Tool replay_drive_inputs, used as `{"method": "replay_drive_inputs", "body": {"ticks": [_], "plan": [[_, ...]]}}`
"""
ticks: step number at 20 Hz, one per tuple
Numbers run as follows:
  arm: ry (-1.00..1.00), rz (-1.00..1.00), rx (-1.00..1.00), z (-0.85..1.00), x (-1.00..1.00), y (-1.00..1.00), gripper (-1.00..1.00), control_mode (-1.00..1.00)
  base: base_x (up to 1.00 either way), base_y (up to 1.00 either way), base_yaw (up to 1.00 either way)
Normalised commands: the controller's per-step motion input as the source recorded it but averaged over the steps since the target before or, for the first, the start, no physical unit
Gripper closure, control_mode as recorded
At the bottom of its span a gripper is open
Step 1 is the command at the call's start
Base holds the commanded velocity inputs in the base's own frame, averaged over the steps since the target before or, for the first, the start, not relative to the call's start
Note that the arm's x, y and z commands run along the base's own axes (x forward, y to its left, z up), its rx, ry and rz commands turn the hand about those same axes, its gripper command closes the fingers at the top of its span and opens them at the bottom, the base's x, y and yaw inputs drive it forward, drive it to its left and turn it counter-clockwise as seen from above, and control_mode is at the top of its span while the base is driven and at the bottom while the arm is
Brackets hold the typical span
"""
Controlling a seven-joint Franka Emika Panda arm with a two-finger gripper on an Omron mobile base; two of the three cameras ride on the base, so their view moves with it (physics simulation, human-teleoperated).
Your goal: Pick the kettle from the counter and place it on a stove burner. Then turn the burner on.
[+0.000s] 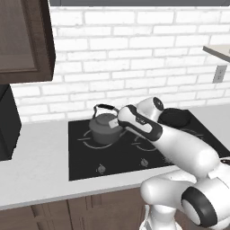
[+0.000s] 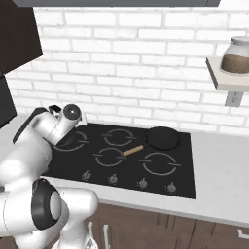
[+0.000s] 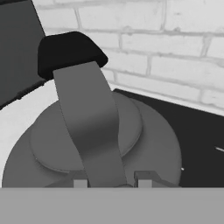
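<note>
Just below the hand [image 3: 112, 183], clamped on its handle [image 3: 89, 131], the kettle [image 1: 106, 129] looks rigid, smooth metal; hung so, it would likely swing.

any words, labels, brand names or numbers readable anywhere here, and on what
None: no text, brand or number can be read in any view.
kettle: plain dark metal, no marking.
cooktop: grey ring outlines and tick lines alone, no lettering; knobs carry no readable marks.
jar on the shelf: no label.
wall outlet: blank.
</note>
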Motion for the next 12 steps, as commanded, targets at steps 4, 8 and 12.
{"method": "replay_drive_inputs", "body": {"ticks": [4, 8, 12], "plan": [[0.00, 0.00, 0.00, -0.11, 0.26, 0.06, 1.00, -1.00, 0.00, 0.00, 0.00], [0.00, 0.00, 0.00, -0.20, 0.23, 0.01, 1.00, -1.00, 0.00, 0.00, 0.00], [0.00, 0.00, 0.00, -0.28, 0.25, 0.02, 1.00, -1.00, 0.00, 0.00, 0.00]]}}
